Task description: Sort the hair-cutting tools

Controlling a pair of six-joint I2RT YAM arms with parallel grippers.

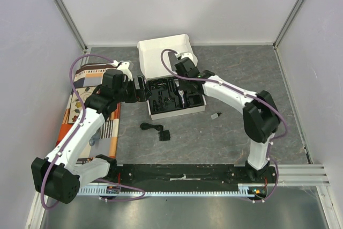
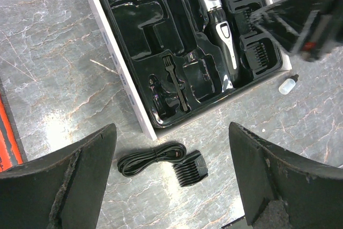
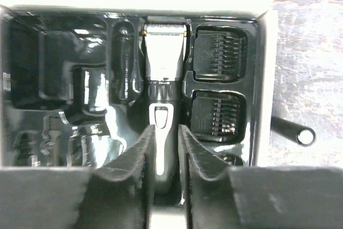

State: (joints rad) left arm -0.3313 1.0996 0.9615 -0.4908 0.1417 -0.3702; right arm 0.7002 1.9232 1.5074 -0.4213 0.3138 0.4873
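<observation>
Lying in glossy moulded tray (image 3: 53,41): slim silver-headed clipper (image 3: 165,68).

The raised lid (image 1: 163,52) walls off the tray (image 2: 134,36) from the far side. The right arm (image 1: 230,92) hangs over the tray, and the right gripper (image 3: 166,130) is above the clipper (image 3: 165,63). The table (image 1: 214,143) lies open between the cable (image 2: 150,159), the comb guard (image 2: 190,169) and the small bottle (image 2: 288,84).
</observation>
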